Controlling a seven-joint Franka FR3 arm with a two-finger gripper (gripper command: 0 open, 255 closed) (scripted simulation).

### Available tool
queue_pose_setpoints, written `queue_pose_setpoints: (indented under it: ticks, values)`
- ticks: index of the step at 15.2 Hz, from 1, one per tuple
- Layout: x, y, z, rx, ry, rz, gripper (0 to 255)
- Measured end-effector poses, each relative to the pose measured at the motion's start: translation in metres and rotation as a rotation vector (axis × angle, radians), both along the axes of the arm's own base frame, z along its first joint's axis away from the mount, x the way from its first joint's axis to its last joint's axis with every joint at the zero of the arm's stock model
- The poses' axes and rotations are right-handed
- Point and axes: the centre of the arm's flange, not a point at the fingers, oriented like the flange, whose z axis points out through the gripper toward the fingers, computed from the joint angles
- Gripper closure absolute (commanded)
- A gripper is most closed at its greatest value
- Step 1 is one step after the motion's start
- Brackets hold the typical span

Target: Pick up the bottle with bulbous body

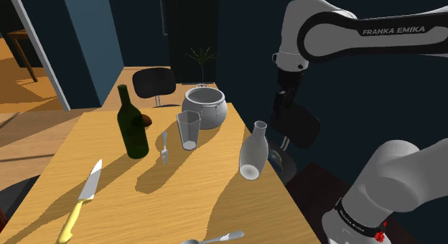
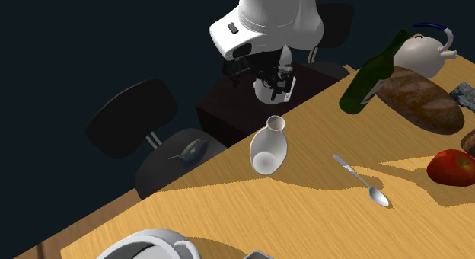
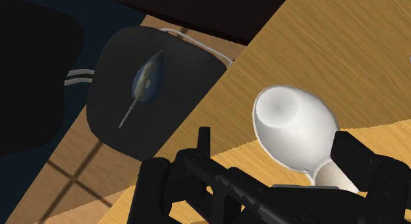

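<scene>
Gripper (image 2: 274, 94): open, black fingers (image 3: 201, 145) standing apart and clasping nothing; hanging from the white arm (image 2: 268, 17), pointing down, above and to one side of the bulbous bottle (image 2: 268, 149), not yet over its mouth.
Bulbous bottle: white, round-bodied, with a narrow neck and flared mouth; upright on the table near its edge, below and to one side of the hand; in the wrist view, neck lying between the two fingers, nearer one of them.
Table (image 2: 304, 212): wood-grain top, crossed by long shadows.
Chair (image 2: 129, 120): black, drawn up at the table edge beside the bulbous bottle.
Leaf-shaped thing (image 3: 146, 81): small, grey-blue, thin-stemmed, lying on the chair seat.
Spoon (image 2: 364, 181): metal, flat on the table, near the bulbous bottle toward the second exterior view's right.
Glass (image 1: 188, 130): clear, upright, apart from the bulbous bottle toward the shoulder view's left.
Fork (image 1: 164, 147): flat, between the glass and the green bottle.
Green bottle (image 1: 132, 124): dark, tall, upright, well apart from the hand.
Pot (image 1: 204, 106): grey, round, just behind the glass.
Bread loaf (image 2: 419, 97): brown, beside the green bottle.
Kettle (image 2: 426, 53): white with a blue handle, behind the loaf.
Apple (image 2: 453, 166): red, at the second exterior view's right edge.
Knife (image 1: 82, 199): yellow-handled, flat, far toward the shoulder view's left.
</scene>
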Motion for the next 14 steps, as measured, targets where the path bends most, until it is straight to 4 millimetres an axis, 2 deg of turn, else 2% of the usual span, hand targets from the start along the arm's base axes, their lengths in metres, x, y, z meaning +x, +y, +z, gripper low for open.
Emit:
queue_pose_setpoints:
  ticks: [7, 14]
  values:
    - [0.03, 0.067, -0.03, 0.039, 0.047, 0.077, 0]
    - [0.031, 0.072, -0.064, 0.042, 0.051, 0.082, 0]
